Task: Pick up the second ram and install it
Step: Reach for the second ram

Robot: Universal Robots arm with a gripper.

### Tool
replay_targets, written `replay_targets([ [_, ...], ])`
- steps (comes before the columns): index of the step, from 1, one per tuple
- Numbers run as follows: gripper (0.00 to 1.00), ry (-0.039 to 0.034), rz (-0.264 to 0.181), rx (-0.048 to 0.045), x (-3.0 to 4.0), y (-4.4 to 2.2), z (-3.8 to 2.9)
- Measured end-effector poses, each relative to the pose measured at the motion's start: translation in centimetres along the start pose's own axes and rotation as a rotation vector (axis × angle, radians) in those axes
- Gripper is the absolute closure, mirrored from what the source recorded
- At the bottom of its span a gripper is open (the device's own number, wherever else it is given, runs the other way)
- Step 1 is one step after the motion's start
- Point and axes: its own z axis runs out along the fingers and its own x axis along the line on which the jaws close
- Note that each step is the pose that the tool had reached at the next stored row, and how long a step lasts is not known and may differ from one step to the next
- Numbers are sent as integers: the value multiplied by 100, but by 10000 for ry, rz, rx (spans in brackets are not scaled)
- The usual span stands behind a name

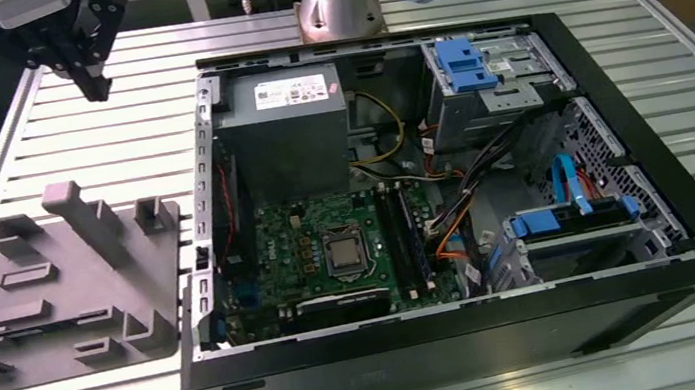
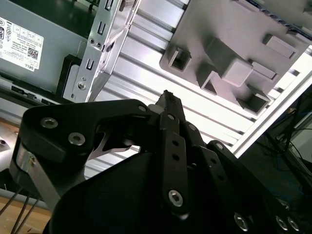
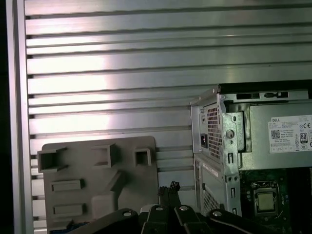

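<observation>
Overhead, the fingers [image 1: 95, 82] hang clenched together, apart from the tray [image 1: 78, 291], their base cropped.

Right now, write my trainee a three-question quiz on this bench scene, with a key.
1. True or false: the gripper hangs inside the computer case.
2. In the exterior view, the grey moulded tray lies: A) to the case's left, B) to the case's right, C) inside the case.
3. Fill in: the drive brackets in the case are ___ in colour.
Key: 1 false, it is outside the case; 2 A; 3 blue.
</observation>
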Motion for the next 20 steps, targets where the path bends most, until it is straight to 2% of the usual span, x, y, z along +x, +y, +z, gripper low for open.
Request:
replay_targets([
  [20, 89, 1, 0, 1, 153, -12, -4],
])
